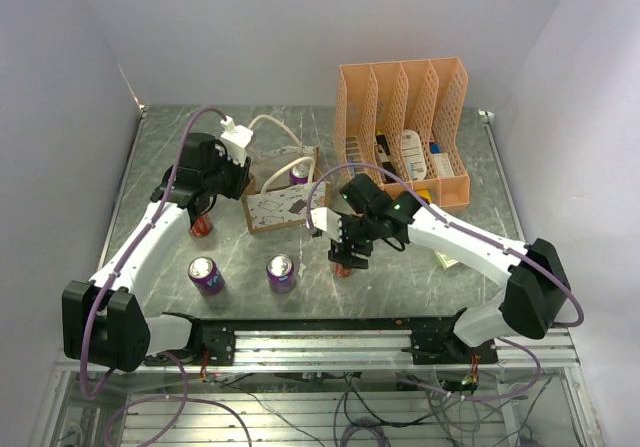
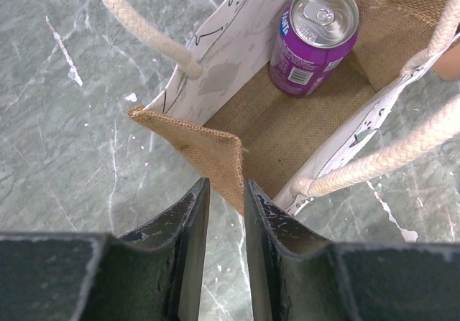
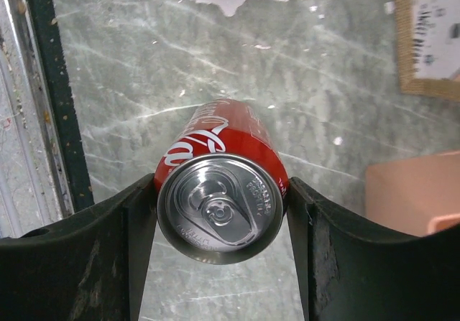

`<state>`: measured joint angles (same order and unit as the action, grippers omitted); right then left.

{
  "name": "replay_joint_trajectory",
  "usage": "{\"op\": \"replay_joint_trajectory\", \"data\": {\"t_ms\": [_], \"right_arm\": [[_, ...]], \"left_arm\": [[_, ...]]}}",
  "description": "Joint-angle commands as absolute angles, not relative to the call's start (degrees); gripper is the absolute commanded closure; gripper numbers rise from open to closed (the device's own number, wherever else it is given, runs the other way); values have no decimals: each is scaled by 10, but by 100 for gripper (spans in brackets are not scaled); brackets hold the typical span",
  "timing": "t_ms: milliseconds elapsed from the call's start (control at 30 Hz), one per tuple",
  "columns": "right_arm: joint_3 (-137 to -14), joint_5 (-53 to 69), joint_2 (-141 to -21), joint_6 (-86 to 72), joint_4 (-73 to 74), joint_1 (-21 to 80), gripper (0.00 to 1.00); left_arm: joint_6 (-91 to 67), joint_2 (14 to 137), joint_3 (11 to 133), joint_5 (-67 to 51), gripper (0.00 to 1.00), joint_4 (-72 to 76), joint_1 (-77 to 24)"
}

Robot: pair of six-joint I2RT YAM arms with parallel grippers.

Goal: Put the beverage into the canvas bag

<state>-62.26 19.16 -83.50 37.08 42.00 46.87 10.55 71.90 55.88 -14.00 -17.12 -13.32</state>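
- my right gripper [image 3: 221, 188] is clamped on the red cola can [image 3: 215, 149], on the table [image 3: 287, 70] near the canvas bag [image 2: 201, 145]
- left gripper [image 2: 226, 213], narrow, is still open at its brown edge
- I'd lift straight, then lower beside the purple can [image 2: 313, 44]

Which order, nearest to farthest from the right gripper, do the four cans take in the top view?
1. red can, between the fingers of the right gripper.
2. middle purple can, on the table to its left.
3. bagged purple can, inside the canvas bag, farther back.
4. leftmost purple can, on the table's left side.
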Motion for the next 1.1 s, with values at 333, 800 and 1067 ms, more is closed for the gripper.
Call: {"op": "replay_joint_trajectory", "data": {"t_ms": [333,800,1067], "right_arm": [[-837,155,-775,338,376,346,60],[-1038,91,-900,205,294,341,61],[-1104,168,-990,172,276,340,62]], "left_arm": [[96,700,563,-118,59,-141,-131],[60,796,612,-153,46,-163,-131],[42,805,602,-166,85,-158,-132]]}}
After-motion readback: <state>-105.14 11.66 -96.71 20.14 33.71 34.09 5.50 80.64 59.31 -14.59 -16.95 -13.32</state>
